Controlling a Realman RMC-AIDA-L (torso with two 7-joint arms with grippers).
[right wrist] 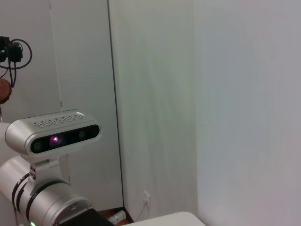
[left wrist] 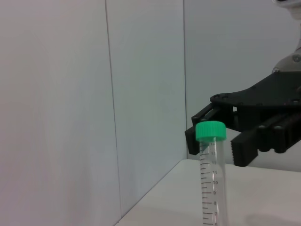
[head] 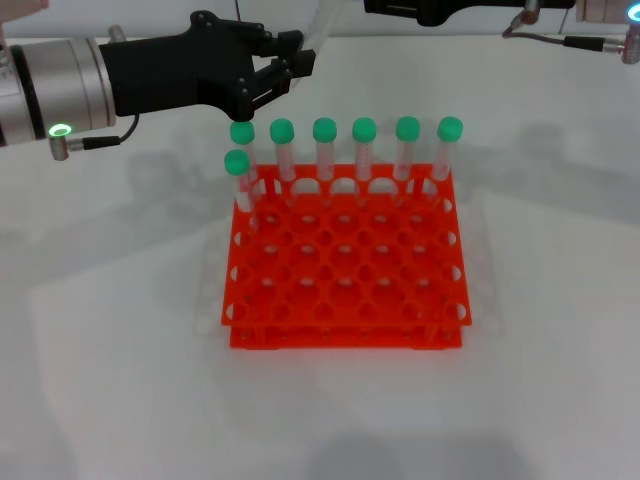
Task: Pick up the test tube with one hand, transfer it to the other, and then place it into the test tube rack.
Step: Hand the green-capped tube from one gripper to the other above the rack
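Seven capped tubes (head: 324,150) in rack (head: 345,290)

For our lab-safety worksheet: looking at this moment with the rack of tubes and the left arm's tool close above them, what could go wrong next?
1. The left tool hangs right behind the green-capped tubes at the rack's far left corner; a careless move could knock one.
2. The seven tubes look identical and stand close together, so the fingers might bump the neighbour.
3. The orange rack stands loose on the table; a sideways nudge may shift it.
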